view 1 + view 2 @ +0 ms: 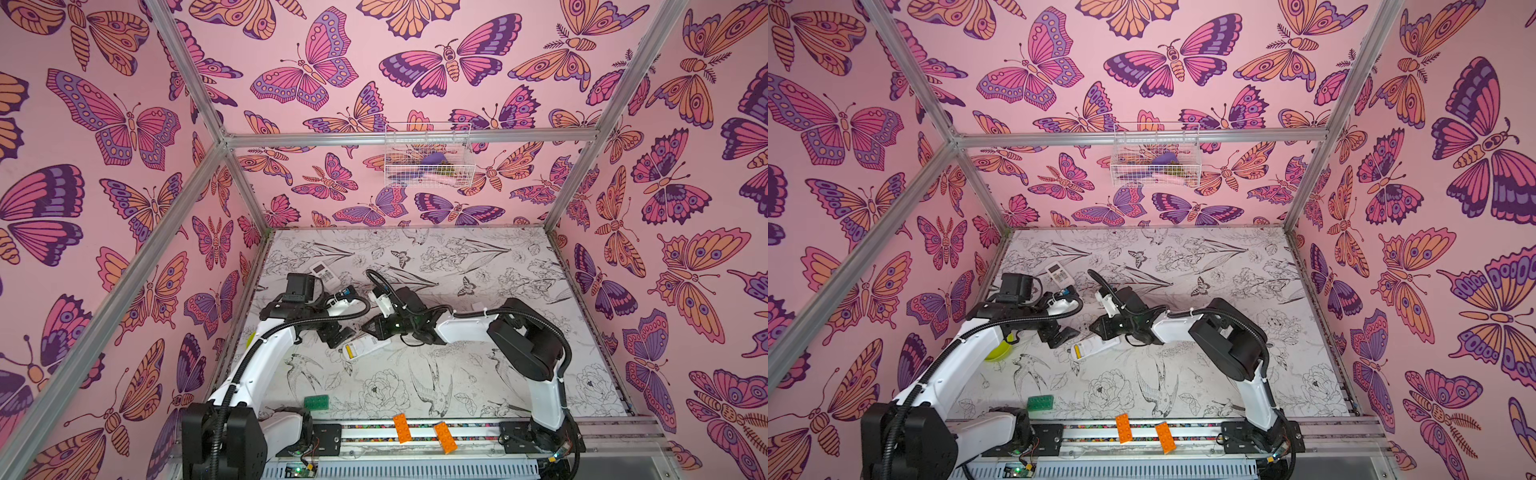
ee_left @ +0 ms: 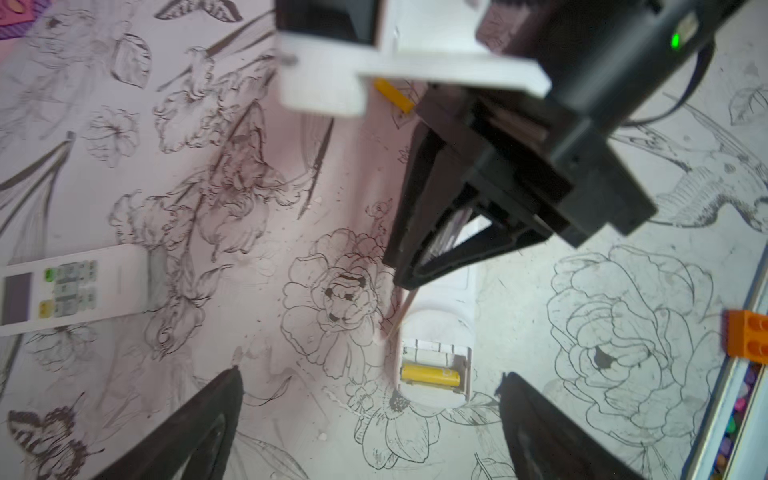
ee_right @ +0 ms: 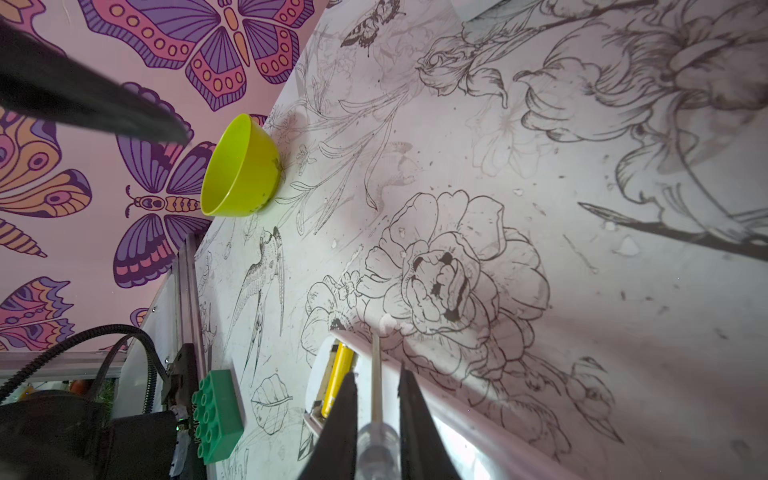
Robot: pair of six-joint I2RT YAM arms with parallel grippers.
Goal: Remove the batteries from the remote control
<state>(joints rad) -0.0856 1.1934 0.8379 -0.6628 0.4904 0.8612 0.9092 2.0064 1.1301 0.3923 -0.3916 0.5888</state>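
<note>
Right gripper (image 3: 377, 372) clamps screwdriver (image 3: 376, 349) at remote (image 2: 440, 328); left gripper (image 2: 370, 374) agape

text: none legible | battery (image 2: 430, 371) print: blurred | remote buttons (image 2: 70, 286): blurred

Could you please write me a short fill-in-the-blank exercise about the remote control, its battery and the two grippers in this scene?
1. The open compartment of the white plastic remote control shows one ___ cylindrical battery.
2. The right gripper is ___ on the long clear-handled screwdriver.
3. The left gripper hovers above that remote with its jaws ___.
Missing words: yellow; shut; open.
</note>
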